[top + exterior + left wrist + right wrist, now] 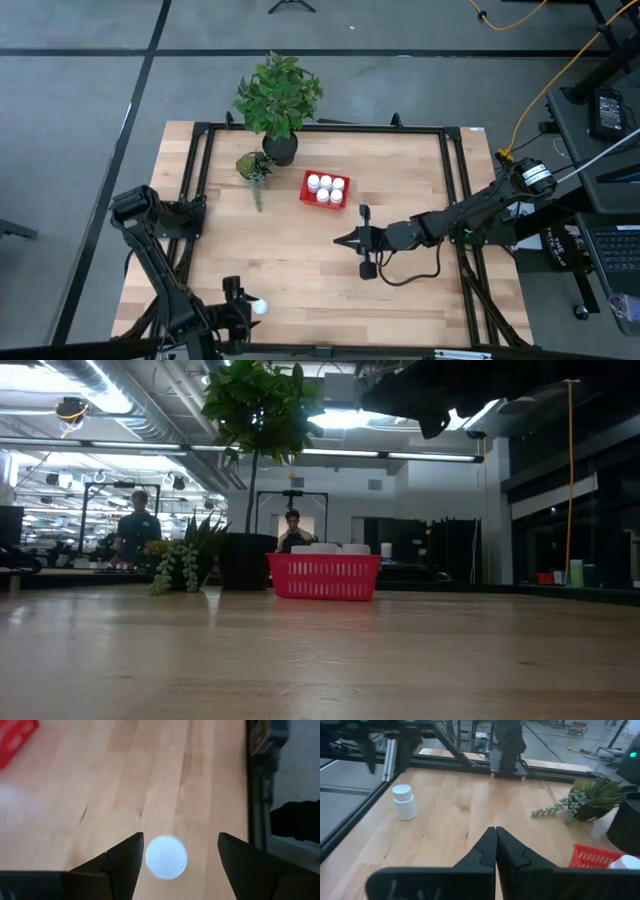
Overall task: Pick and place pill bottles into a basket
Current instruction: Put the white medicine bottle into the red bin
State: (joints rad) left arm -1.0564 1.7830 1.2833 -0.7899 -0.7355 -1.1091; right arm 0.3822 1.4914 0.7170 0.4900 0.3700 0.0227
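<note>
Pill bottle (166,857) upright below spread left gripper (177,855) fingers, unclamped; right gripper (495,851) pressed together, empty, beside red basket (324,189).

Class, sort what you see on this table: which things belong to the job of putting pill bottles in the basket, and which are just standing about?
Part of the job:
- red basket, already holding five bottles
- last bottle, standing near the table's front edge
- left gripper, open above that bottle
- right gripper, shut, mid-table

Just standing about:
- tall potted plant
- small trailing plant
</note>
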